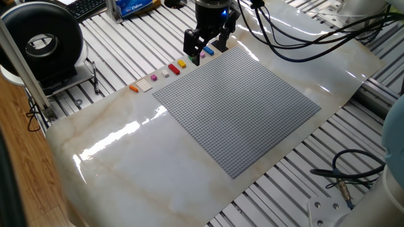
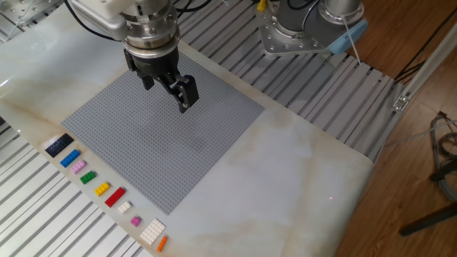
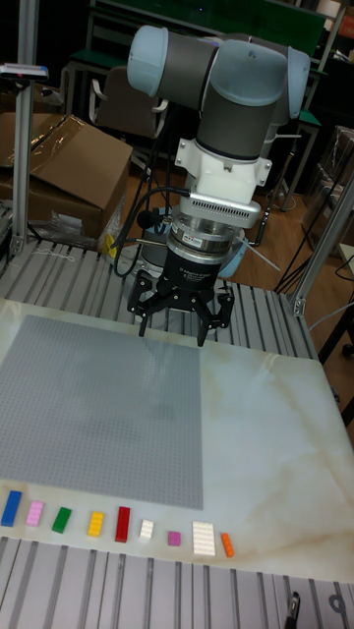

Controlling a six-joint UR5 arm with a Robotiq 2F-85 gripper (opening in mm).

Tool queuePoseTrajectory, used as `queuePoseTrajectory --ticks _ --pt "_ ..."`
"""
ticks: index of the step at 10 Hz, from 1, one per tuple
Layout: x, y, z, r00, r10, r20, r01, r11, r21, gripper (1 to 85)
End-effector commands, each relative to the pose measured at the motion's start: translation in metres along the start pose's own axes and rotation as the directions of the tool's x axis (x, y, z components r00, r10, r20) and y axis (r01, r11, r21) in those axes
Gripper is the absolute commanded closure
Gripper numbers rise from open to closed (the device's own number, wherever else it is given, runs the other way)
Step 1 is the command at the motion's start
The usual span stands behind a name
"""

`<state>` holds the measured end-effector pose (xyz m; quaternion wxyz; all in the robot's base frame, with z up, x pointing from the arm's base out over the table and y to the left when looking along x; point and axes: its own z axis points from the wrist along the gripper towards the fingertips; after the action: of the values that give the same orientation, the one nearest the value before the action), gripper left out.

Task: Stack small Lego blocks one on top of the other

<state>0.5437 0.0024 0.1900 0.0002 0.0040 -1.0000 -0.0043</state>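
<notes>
Lego blocks for this job lie in a single row on the glossy pale table (image 2: 300,150), just beside the near edge of the grey baseplate (image 2: 164,135). The black block (image 2: 58,145) is at one end, the blue block (image 2: 69,158) next to it, and the pink block (image 2: 78,166) after that. All three lie flat and apart from each other, and nothing is stacked yet. Further along the row I see a green brick (image 2: 87,177), a yellow brick (image 2: 102,189), a red brick (image 2: 114,197) and some smaller pieces.

My gripper (image 2: 168,93) hangs above the far part of the baseplate, well apart from the row. Its jaws are spread wide and there is nothing between them.

I judge the main risk to be crowding. The blocks are tiny and sit near one another, so a finger coming down with this wide a spread could clip a neighbour and skate it across the slick surface. The row is also near the table's edge, so a nudged block could drop into the slatted frame beyond. If the grip is off-centre, the block may twist between the jaws. Its studs would then miss the block below, and pressing down would push that block sideways instead of seating the two together.

As for writing, a blue box (image 1: 136,5) at the top of one fixed view carries print, but I cannot read it. I can read no marks on the blocks.
</notes>
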Motion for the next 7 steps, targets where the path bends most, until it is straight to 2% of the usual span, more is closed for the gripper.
queuePoseTrajectory --ticks 1,2,7 --pt "-0.0170 0.0324 -0.0022 0.990 0.129 0.050 -0.123 0.985 -0.121 84.7" --pt "-0.0178 0.0317 -0.0024 0.990 0.135 0.049 -0.129 0.986 -0.108 84.7" --pt "-0.0184 0.0338 -0.0027 0.988 0.145 0.044 -0.139 0.985 -0.105 84.7"
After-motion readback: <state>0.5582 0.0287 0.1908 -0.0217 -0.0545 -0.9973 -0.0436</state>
